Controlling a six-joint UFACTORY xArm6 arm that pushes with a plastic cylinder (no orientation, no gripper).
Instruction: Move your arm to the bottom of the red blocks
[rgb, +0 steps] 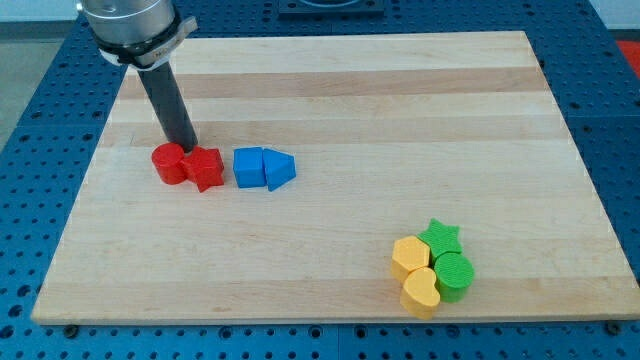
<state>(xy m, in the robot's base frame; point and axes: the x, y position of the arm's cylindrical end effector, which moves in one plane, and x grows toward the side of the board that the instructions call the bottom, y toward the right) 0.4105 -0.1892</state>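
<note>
Two red blocks lie side by side on the left of the wooden board (330, 90): a red cylinder (168, 164) and a red star-like block (205, 168) touching it on its right. My tip (186, 148) rests just above them in the view, at the seam between the two, touching or nearly touching their top edges. The dark rod rises up and to the left from there toward the arm's metal end.
A blue cube (248, 167) and a blue triangular block (279, 170) sit just right of the red pair. At the lower right, a yellow hexagon (409, 256), a yellow heart (421, 291), a green star (440, 238) and a green cylinder (454, 274) are clustered.
</note>
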